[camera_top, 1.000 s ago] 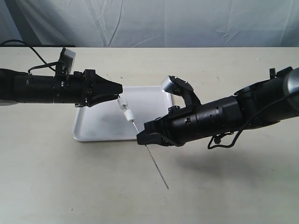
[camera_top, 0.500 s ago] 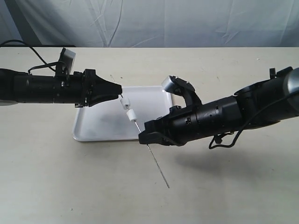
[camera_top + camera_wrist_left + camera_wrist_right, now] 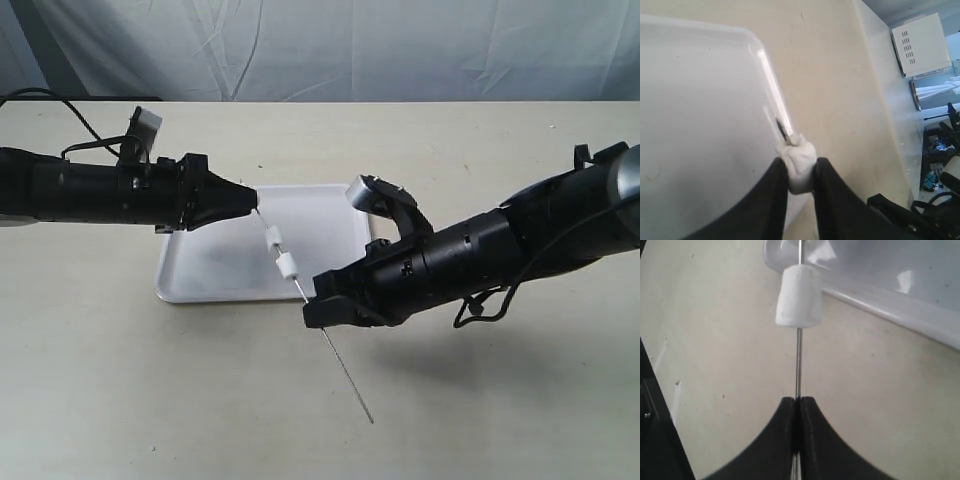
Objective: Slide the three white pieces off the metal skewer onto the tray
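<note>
1. Over the tray point(image 3: 205, 272) and its edge nearest the exterior camera, the metal skewer point(image 3: 345, 372) hangs slanted between both arms, clear of the counter point(image 3: 150, 390).
2. Left gripper point(image 3: 800, 172): its fingers pinch the end piece point(image 3: 799, 156) and squash it slightly. The skewer's dark tip pokes out beyond it.
3. Right gripper point(image 3: 797, 402): the jaws are pressed together on the bare rod, a little below the lower piece point(image 3: 799, 296). The middle piece point(image 3: 272, 240) sits between the other two, over the tray.
4. Handling, judged: the pieces look light, soft and spongy, with a matte, stubby form. They deform under a pinch and probably drag on the rod. Each is best held gently by its round sides.
5. The rod is thin, straight, smooth grey metal, apparently stiff. It may pivot in the pinch, so it is best held close to the pieces.
6. The tray is glossy white with a low rim and rounded corners. Loose pieces may roll, though the rim should contain them.
</note>
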`<control>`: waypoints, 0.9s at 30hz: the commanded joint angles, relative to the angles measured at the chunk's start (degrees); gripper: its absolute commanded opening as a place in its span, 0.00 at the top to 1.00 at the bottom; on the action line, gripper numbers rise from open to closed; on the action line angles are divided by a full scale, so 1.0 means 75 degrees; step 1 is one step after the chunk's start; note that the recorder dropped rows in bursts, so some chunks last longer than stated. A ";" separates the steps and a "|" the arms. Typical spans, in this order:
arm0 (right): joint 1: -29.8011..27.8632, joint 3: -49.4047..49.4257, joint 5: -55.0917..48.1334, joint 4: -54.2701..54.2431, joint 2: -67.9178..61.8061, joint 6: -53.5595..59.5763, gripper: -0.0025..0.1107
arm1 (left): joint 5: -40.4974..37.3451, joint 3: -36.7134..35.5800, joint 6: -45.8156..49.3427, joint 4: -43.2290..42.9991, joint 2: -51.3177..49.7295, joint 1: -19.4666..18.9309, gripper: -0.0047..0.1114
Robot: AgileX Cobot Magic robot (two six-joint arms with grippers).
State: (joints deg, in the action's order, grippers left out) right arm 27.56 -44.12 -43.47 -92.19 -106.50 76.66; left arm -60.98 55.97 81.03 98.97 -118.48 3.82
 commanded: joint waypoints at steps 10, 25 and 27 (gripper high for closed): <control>-0.0010 -0.0020 -0.0241 0.2874 0.0252 -0.2294 0.98 | 0.1589 0.0166 -0.0687 0.0131 -0.0027 -0.0036 0.81; -0.0010 -0.0655 0.2100 0.1986 0.0764 -0.2434 0.98 | 0.0193 0.0135 -0.1755 0.0131 -0.0027 0.0549 0.60; -0.0010 -0.0866 0.2076 0.1869 0.0696 -0.2434 0.98 | -0.0005 0.0135 -0.1736 0.0131 -0.0027 0.0654 0.60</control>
State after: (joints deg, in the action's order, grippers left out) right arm 27.56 -48.63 -28.05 -76.72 -100.75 57.97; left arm -57.67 56.99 67.95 98.48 -118.48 7.55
